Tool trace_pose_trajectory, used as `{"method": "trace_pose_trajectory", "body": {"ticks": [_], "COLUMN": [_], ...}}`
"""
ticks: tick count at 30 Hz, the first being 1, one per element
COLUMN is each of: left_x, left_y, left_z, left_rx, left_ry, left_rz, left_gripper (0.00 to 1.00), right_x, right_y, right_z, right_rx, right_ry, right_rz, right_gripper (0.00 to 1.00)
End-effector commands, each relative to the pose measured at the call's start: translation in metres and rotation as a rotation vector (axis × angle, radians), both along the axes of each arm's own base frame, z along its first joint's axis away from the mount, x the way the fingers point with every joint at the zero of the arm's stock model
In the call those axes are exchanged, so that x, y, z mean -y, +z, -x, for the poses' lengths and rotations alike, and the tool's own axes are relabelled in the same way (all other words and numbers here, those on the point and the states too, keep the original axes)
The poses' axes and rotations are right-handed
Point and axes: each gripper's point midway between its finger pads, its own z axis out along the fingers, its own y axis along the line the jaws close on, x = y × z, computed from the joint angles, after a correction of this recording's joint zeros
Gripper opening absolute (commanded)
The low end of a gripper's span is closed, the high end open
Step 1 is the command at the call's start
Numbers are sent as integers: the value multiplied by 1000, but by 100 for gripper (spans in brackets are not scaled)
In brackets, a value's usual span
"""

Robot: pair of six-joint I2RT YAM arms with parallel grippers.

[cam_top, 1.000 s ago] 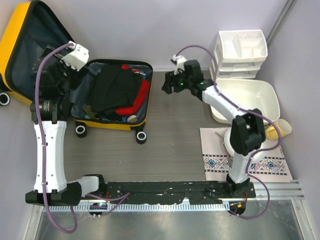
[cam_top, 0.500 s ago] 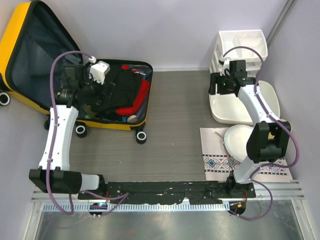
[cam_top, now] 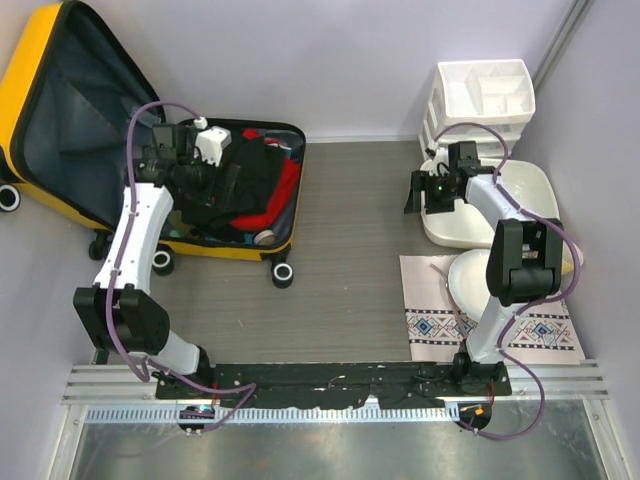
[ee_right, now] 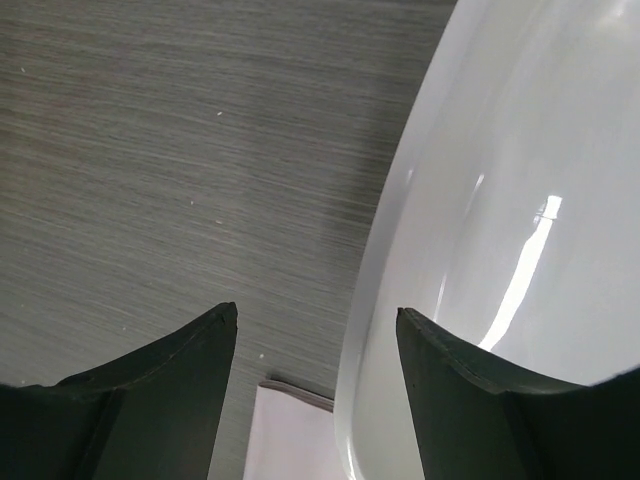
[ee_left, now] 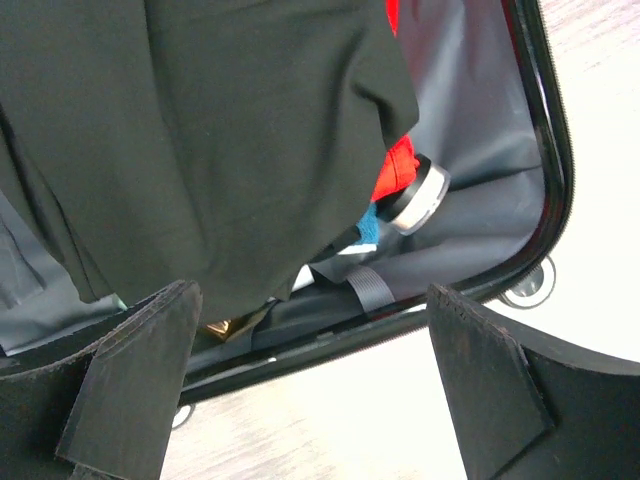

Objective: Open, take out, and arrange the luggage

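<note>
The yellow suitcase lies open at the back left, its lid propped up and showing dark grey lining. Its base holds a black garment, red cloth and a small round silver-capped item. My left gripper hangs open and empty just above the black garment. In the left wrist view the black zipper rim and the red cloth show. My right gripper is open and empty at the left rim of the white basin.
A white drawer organizer stands at the back right behind the basin. A white bowl sits on a patterned mat at the front right. In the right wrist view the basin's rim and the mat's corner show.
My left arm has swung right from the lid to above the clothes in the suitcase base. My right arm has moved from the table's middle to the basin's left rim.
</note>
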Motion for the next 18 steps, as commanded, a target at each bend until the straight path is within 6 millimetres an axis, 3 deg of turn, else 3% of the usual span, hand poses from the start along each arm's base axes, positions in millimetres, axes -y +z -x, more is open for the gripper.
{"method": "trace_pose_trajectory", "body": {"ticks": [1, 6, 13, 18], "left_x": [5, 19, 45, 40], "left_y": [-7, -34, -52, -54], "left_z": [-18, -38, -56, -66], "left_rx": [75, 70, 50, 60], "left_ry": [-49, -95, -135, -120], "left_rz": [-52, -107, -82, -121], "left_gripper": [99, 98, 94, 94], "right_x": [-28, -55, -107, -149], "right_y": [-11, -15, -12, -17], "right_z": [-5, -7, -3, -1], "right_rx": [-21, -61, -48, -65], "right_ry": [26, 44, 139, 188], "right_rz": [-159, -268, -315, -342], "right_gripper": [70, 69, 69, 69]}}
